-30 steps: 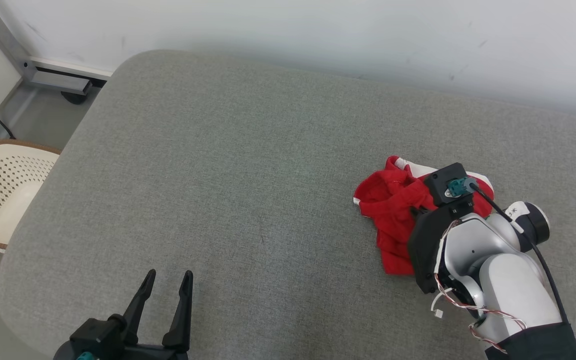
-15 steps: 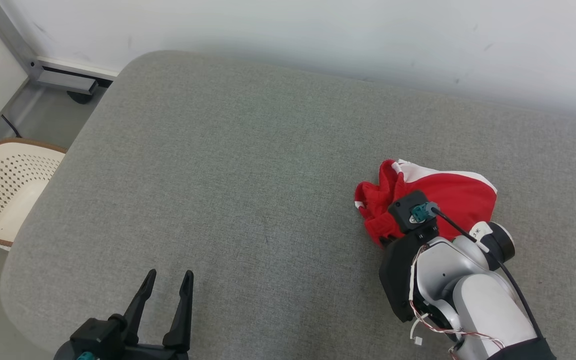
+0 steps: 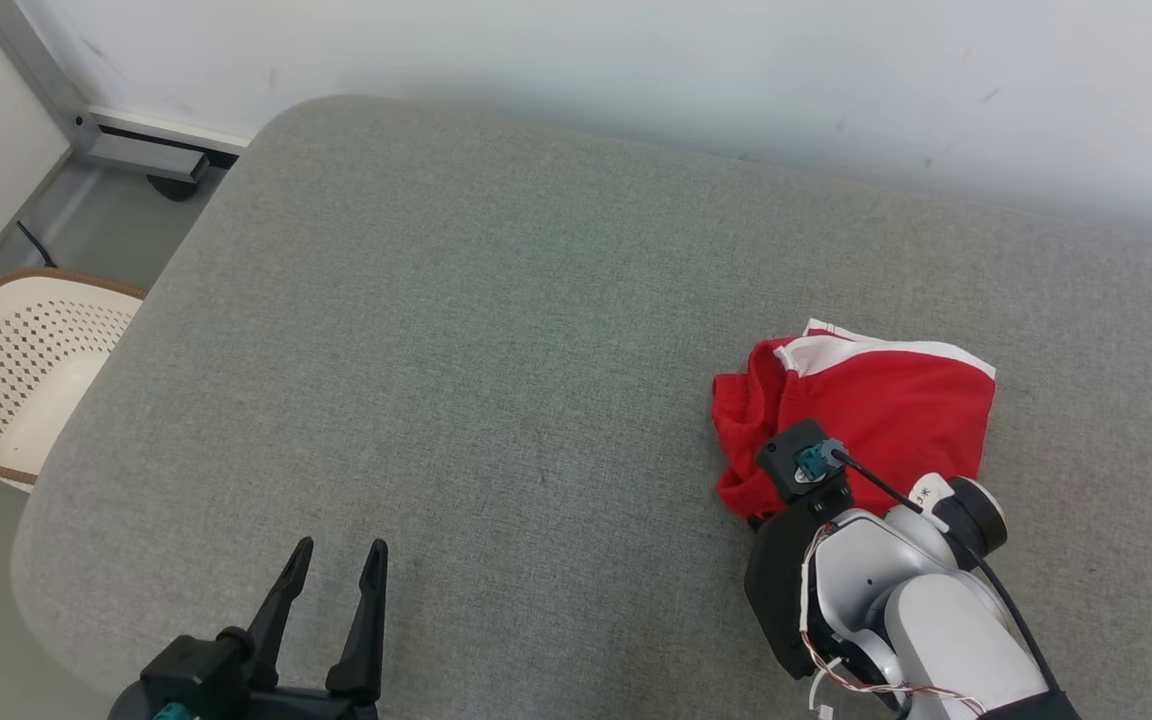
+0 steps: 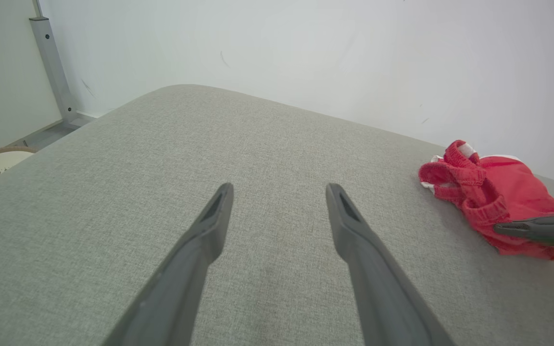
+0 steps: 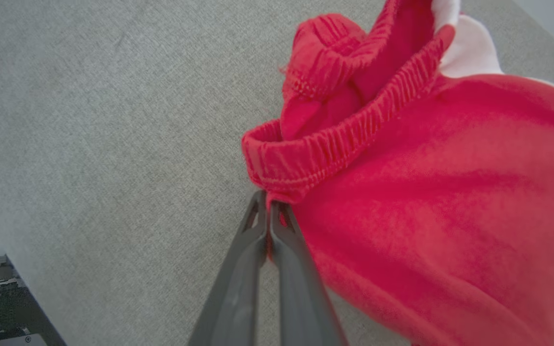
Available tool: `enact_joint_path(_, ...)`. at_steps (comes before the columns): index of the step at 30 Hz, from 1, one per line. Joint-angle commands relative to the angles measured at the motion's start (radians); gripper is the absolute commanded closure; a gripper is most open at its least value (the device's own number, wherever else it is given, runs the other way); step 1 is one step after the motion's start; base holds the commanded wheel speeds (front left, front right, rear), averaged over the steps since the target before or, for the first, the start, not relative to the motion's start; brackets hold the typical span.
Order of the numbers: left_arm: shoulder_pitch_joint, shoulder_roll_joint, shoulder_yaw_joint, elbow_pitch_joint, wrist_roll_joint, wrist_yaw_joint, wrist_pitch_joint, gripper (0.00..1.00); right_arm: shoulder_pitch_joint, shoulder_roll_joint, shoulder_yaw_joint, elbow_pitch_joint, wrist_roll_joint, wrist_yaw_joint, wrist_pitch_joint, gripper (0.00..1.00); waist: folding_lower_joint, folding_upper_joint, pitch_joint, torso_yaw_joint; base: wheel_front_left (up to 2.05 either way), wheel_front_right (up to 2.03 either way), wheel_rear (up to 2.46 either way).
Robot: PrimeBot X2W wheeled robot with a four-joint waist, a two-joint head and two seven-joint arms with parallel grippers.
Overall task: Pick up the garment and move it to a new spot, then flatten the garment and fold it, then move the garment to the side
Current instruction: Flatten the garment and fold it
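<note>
Red garment (image 3: 886, 400) bunched on grey padded table (image 3: 496, 330), right side, near wall. Light, limp, will likely sag and drape on lift. Elastic waistband (image 5: 334, 144) thickest, best hold. Right gripper (image 5: 268, 204) clamped on waistband edge. Left gripper (image 3: 339, 548) spread, empty, well apart

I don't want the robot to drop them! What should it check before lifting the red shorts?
1. Grip: right fingers shut on the waistband of the shorts: ok.
2. Grip depth: only the tips pinch the edge; strong enough: cannot tell.
3. Other arm: left fingers open, apart from the shorts: ok.
4. Room: bare table to the left for a new spot: ok.
5. Flatness: shorts bunched: not ok.
</note>
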Motion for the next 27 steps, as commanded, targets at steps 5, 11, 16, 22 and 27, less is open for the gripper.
enact_joint_path(5,-0.004,0.001,0.005,-0.002,-0.001,-0.001,-0.005,0.00,-0.006,-0.004,-0.007,0.023,0.001,0.000,-0.014,1.00,0.0000,0.0000,0.003,0.004,0.00,0.00,0.00)
enact_joint_path(11,0.001,0.001,0.007,0.000,0.002,0.000,-0.005,0.00,-0.021,-0.003,0.006,0.020,0.029,0.000,-0.026,0.00,0.0000,0.0000,-0.002,0.002,0.00,0.00,0.00)
enact_joint_path(16,0.012,0.006,0.009,0.001,0.002,0.000,-0.005,0.00,-0.032,-0.004,0.017,-0.031,0.070,0.000,-0.040,0.00,0.0000,0.0000,-0.016,-0.007,0.00,0.00,0.00)
enact_joint_path(22,0.021,0.013,0.008,-0.001,0.001,0.002,-0.005,0.00,-0.039,-0.004,-0.018,-0.120,0.083,0.000,-0.016,0.00,0.0000,0.0000,-0.033,-0.027,0.00,0.00,0.00)
enact_joint_path(27,0.030,0.021,0.010,-0.004,-0.002,0.003,-0.005,0.00,-0.034,-0.004,-0.072,-0.198,0.091,0.000,0.017,0.00,0.0000,0.0000,-0.044,-0.046,0.00,0.00,0.00)
